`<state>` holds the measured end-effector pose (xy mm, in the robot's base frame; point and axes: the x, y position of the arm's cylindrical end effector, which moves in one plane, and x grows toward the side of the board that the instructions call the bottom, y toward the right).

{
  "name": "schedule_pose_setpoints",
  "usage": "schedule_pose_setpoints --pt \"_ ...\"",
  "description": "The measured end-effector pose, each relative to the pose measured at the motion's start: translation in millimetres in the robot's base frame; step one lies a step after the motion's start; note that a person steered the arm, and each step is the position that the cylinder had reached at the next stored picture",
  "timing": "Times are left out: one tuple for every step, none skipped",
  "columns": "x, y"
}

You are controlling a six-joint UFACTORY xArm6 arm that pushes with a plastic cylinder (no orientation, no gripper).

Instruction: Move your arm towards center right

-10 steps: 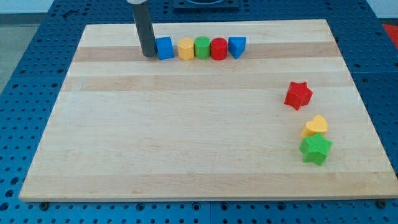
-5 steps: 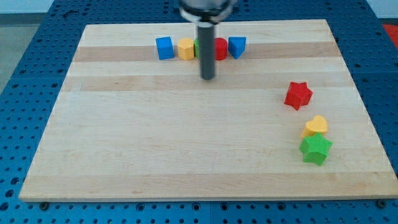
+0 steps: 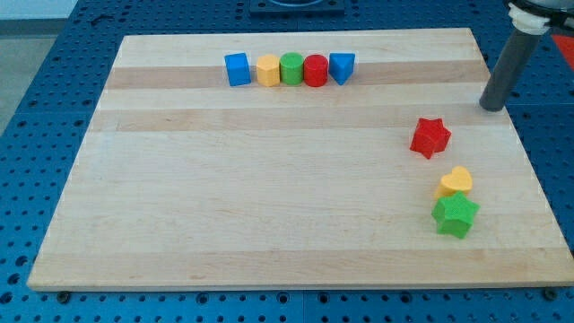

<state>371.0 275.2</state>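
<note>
My tip [image 3: 491,107] rests on the board near its right edge, up and to the right of the red star [image 3: 430,137] and apart from it. Below the star lie a yellow heart [image 3: 456,181] and a green star [image 3: 455,215], touching each other. A row of blocks sits at the view's top: a blue cube [image 3: 237,69], a yellow hexagon [image 3: 268,70], a green cylinder [image 3: 291,68], a red cylinder [image 3: 315,70] and a blue triangular block [image 3: 342,66].
The wooden board [image 3: 269,206] lies on a blue perforated table [image 3: 27,135]. The board's right edge is just right of my tip.
My tip has swept from the left end of the top row, past the row's middle, across to the board's right edge. No block has moved.
</note>
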Motion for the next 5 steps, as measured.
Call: schedule_pose_setpoints --pt "0 0" --pt "-1 0" --pt "-1 14" --pt "0 29" --pt "7 -9"
